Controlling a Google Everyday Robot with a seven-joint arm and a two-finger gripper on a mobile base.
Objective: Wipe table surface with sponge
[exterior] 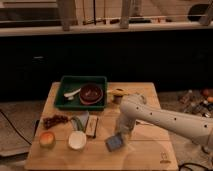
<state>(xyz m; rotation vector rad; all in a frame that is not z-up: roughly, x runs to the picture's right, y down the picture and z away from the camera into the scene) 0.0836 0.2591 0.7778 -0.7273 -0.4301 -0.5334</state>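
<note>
The table surface is a light-brown wooden top with plank grain and a small dark mark near its front right corner. The sponge, a small blue-grey squarish block, lies near the front middle of the table, to the right of the white bowl. My white arm reaches in from the right. My gripper points down just above and to the right of the sponge, at its upper edge.
A green tray at the back left holds a brown bowl and a pale utensil. A pale block with dark edges, a white bowl, an orange fruit, dark grapes and a yellow item also sit on the table.
</note>
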